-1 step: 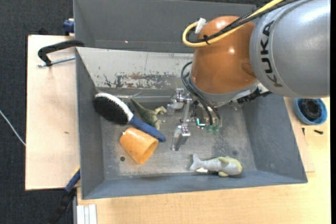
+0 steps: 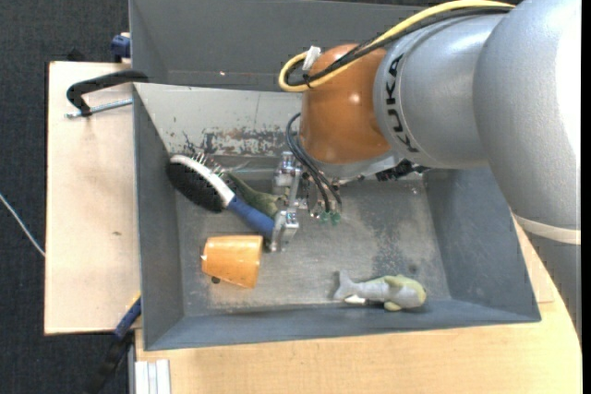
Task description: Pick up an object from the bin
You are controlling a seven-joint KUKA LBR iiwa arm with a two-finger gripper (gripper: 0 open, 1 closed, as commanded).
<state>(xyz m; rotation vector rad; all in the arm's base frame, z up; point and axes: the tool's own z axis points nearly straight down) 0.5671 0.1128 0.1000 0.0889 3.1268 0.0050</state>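
My gripper (image 2: pixel 281 233) hangs low over the middle of the bin floor, its tip at the end of a hairbrush's blue handle. The hairbrush (image 2: pixel 211 187) has a black oval head with white bristles and lies slanted, head toward the back left. An orange cup-like thing (image 2: pixel 233 259) lies on its side just to the front left of the gripper tip, very close to it. I cannot tell if the gripper touches either one.
A grey and yellow toy fish (image 2: pixel 382 291) lies near the bin's front wall, to the right of the gripper. The arm and its orange cover hide the bin's back right part. Bare floor shows between the gripper and the fish.
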